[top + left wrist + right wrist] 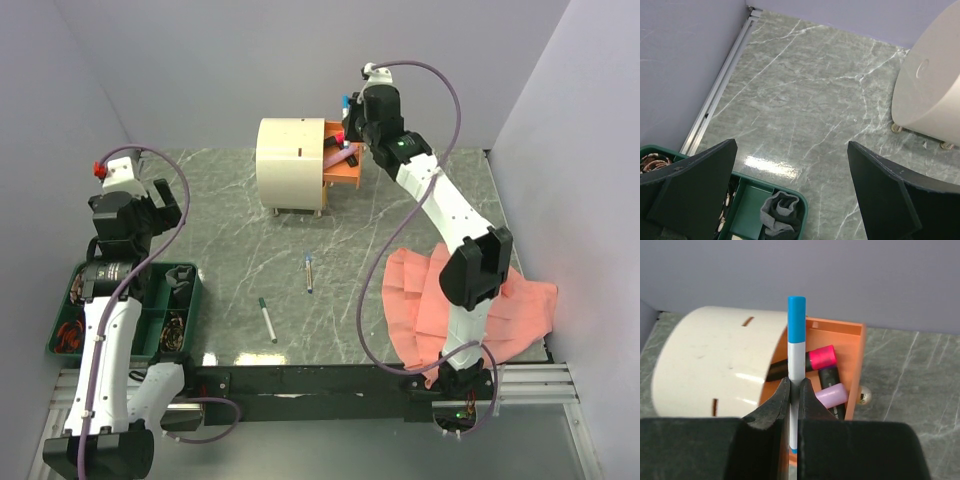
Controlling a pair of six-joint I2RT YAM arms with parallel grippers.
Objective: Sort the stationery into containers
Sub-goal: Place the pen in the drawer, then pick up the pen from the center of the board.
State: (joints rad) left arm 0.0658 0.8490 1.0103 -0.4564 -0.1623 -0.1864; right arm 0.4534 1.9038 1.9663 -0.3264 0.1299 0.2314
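Far left: a green tray point(192, 283) sits at the near-left corner of the table point(230, 220), w/ cables and a grey bit in its compartments. The left claw point(792, 172) hangs over the tray's far edge. Its fingers are spread wide w/ nothing btwn them, just bare marble showing thru the gap.

Mid-table, two pens lie loose, well apart from the cabinet and not touching each other. The green-capped pen point(267, 320) is nearer the arms. The blue-tipped pen point(309, 272) is a bit further back and to the right.

Behind them stands the cream cabinet point(290, 165), drum-shaped, on short feet. An orange drawer point(347, 174) is pulled out of its right side, w/ a small knob point(864, 396) on the front. Inside lie a black-and-pink marker point(821, 358) and a purple marker point(833, 395), slanted and close together.

The right claw point(795, 386) is above that drawer, fingers pinched tight on a white pen w/ blue cap point(796, 327). It's held upright, cap end up, just beside the drum wall. Its lower end sits down btwn the fingers, so I can't tell if it touches the drawer.

Far right, near edge: a pink cloth point(520, 300) lies crumpled under the right arm.
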